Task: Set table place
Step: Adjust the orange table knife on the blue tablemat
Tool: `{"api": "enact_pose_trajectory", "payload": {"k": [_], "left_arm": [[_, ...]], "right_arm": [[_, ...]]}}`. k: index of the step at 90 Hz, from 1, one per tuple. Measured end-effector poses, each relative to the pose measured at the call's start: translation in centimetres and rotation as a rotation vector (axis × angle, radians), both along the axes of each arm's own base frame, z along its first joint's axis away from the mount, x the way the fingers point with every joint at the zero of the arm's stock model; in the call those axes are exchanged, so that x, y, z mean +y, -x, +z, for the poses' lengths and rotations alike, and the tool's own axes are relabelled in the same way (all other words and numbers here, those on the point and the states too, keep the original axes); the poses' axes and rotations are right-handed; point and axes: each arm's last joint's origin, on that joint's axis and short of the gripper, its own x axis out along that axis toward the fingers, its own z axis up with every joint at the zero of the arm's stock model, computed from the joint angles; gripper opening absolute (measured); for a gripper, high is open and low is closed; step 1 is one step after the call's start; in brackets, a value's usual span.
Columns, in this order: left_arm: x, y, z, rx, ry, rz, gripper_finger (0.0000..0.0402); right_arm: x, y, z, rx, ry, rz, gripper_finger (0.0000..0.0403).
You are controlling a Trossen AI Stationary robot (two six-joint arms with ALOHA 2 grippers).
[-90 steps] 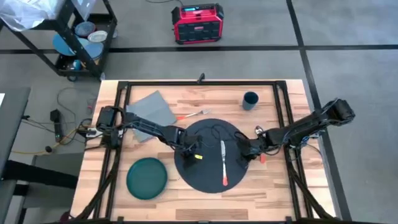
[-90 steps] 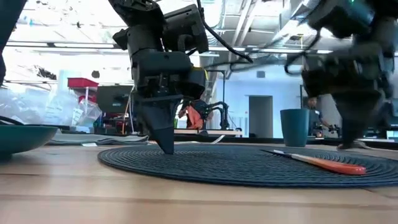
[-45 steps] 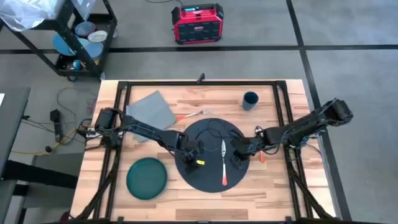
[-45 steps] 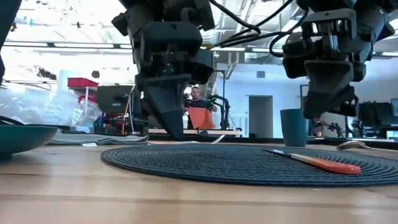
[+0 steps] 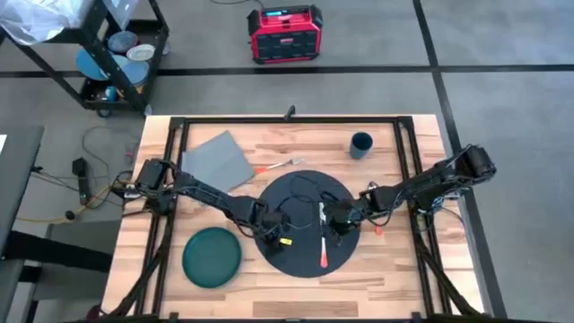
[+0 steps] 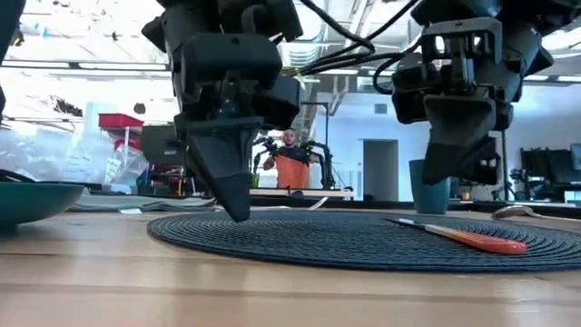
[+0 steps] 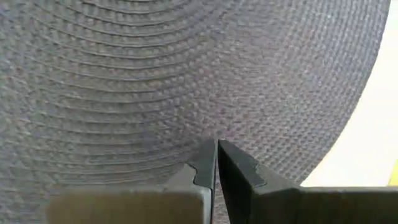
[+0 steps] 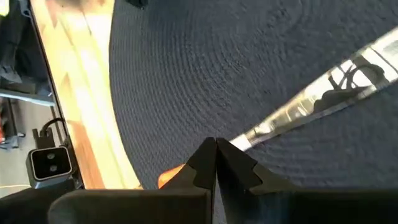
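The place, a round dark grey woven mat [image 5: 300,202], lies flat on the middle of the wood table [image 5: 386,269]. A knife [image 5: 322,240] with an orange handle lies on the mat's right half. My left gripper [image 5: 274,231] is shut and points down at the mat's left part [image 7: 186,74]; in the low view its tips [image 6: 238,216] reach the mat's surface. My right gripper [image 5: 335,224] is shut and hangs clear above the mat [image 6: 451,177], right over the knife [image 8: 311,99]. My left gripper's shut fingertips [image 7: 211,152] point down at the mat's left part and stand at its surface [image 6: 272,232]. Whether they touch it, I cannot tell.
A dark green plate [image 5: 213,257] sits at the near left. A grey napkin [image 5: 221,161] and a fork [image 5: 280,165] lie beyond the mat, and a dark cup [image 5: 360,144] stands at the far right. An orange-handled utensil [image 5: 378,230] lies right of the mat. A person [image 6: 290,168] stands in the room behind.
My right gripper has risen from the table beside the mat and gone toward the table's left, over the knife. My left gripper has lifted a little, shifted toward the near edge, and come back down to the mat. Mat and knife have stayed put.
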Motion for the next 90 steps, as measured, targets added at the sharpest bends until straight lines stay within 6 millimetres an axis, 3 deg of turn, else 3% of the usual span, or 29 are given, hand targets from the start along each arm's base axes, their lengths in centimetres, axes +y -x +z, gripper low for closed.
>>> {"api": "enact_pose_trajectory", "payload": {"k": [24,53,74,90], "left_arm": [[-0.6,-0.1,0.1,-0.021,0.009,0.007,0.0000],[-1.0,0.0,0.1,-0.030,0.006,0.008,0.0000],[-0.8,0.8,-1.9,-0.069,0.088,0.062,0.0000],[-0.9,0.9,-2.0,-0.072,0.098,0.068,0.0000]], "right_arm": [[-0.3,-0.5,-1.2,0.047,0.003,0.035,0.0000],[-1.0,-0.6,-1.3,0.050,0.006,0.042,0.0000],[-1.1,-0.6,-1.3,0.052,0.006,0.055,0.0000],[-1.3,-0.6,-1.3,0.049,0.002,0.062,0.0000]]}}
